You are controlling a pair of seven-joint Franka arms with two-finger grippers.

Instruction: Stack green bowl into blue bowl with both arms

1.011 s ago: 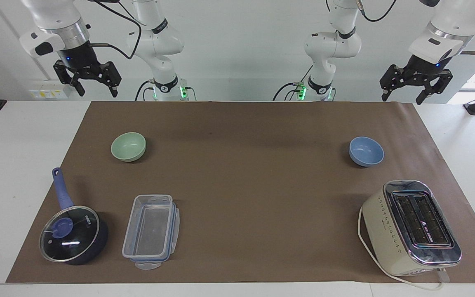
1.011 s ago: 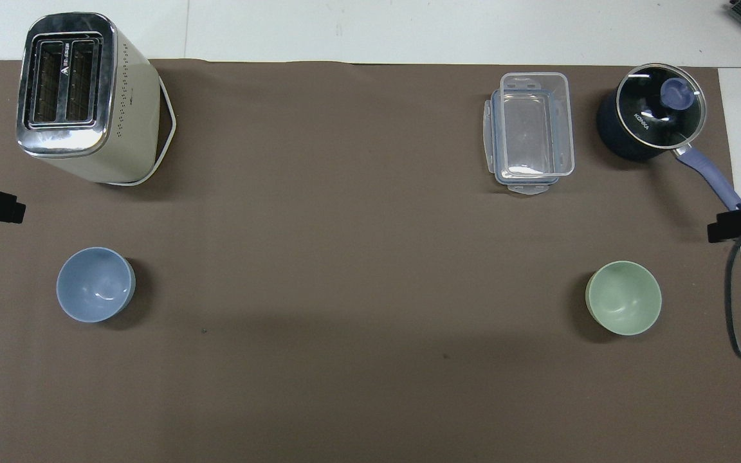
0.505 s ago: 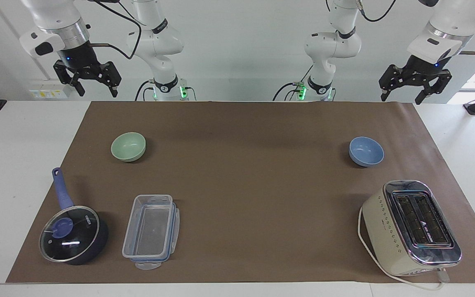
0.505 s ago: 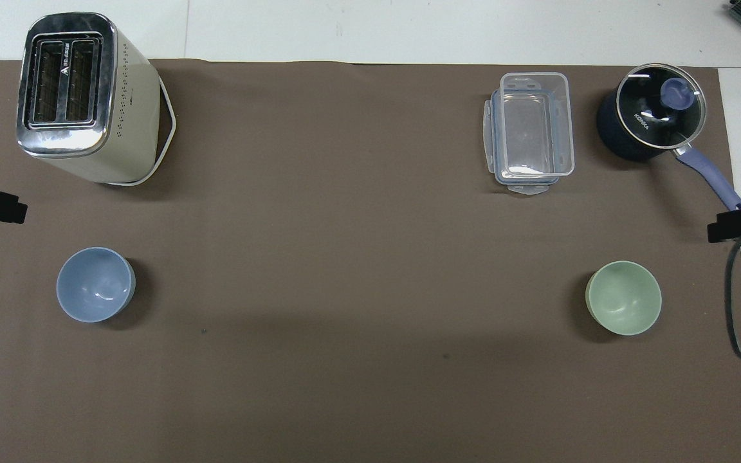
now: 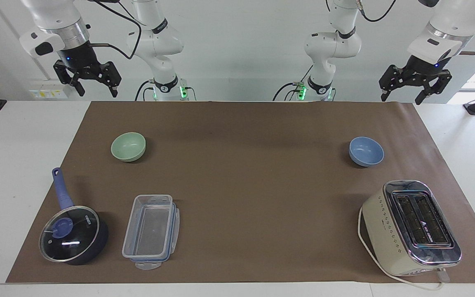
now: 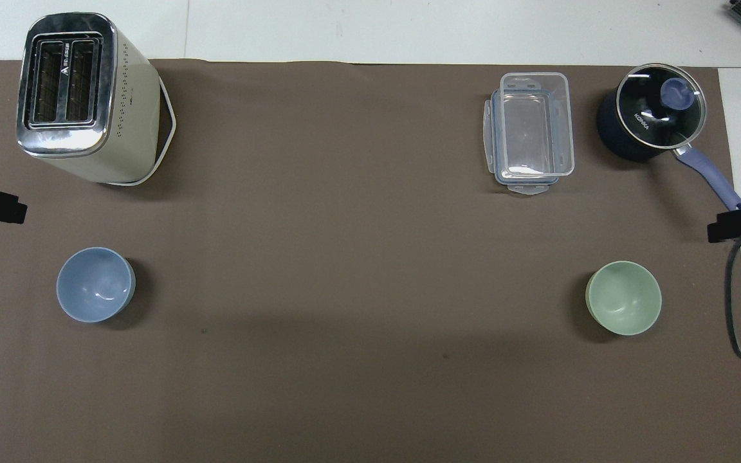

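The glass lid of the dark-blue pot (image 6: 652,122) reads "KONKA", and a small logo sits between the slots of the cream toaster (image 6: 81,96), too small to read. Both arms wait raised at the robots' edge of the tabletop (image 5: 27,136): the left hand (image 5: 416,88) and the right hand (image 5: 93,84) hang tips down, fingers spread, holding nothing. The green bowl (image 5: 128,146) rests upright on the brown mat (image 5: 241,185) toward the right arm's end, the blue bowl (image 5: 366,151) toward the left arm's end, well apart.
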